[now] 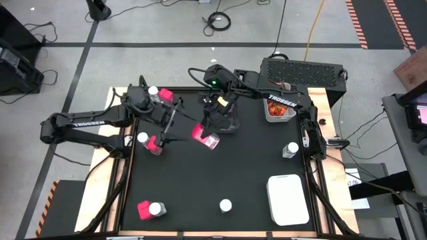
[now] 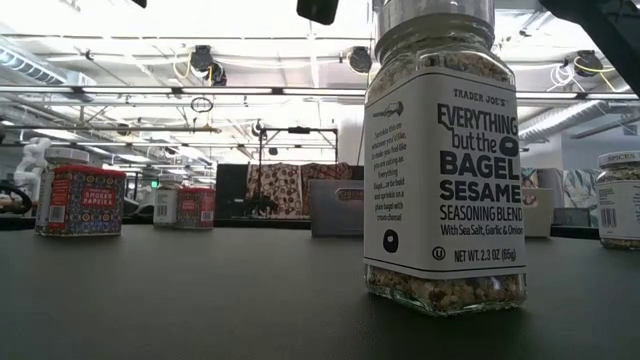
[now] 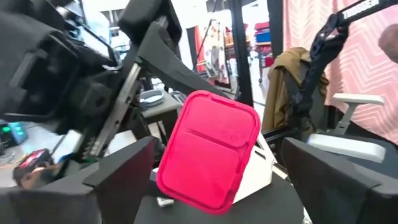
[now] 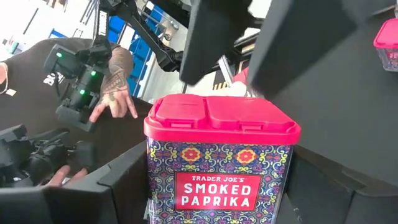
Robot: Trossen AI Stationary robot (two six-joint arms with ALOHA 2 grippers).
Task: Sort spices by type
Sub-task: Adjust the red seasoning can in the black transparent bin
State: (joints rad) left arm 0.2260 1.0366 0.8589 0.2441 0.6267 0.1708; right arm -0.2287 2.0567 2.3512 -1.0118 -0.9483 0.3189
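Black matting covers the tabletop (image 1: 200, 180), where pink-lidded paprika tins and white-capped jars stand scattered, with a white bin (image 1: 288, 199) near the front right. Your left tool (image 1: 175, 127) stands wide apart and empty, facing a pink-lidded tin (image 3: 208, 151) that appears tilted between your right tool's fingers, near the tabletop's middle; move up to the tin and take it. Your right tool (image 1: 220, 123), closed, holds up this smoked paprika tin (image 4: 221, 165); keep it steady for the left tool.

Matt black table (image 2: 200, 300); clear glass jar (image 2: 445, 160).
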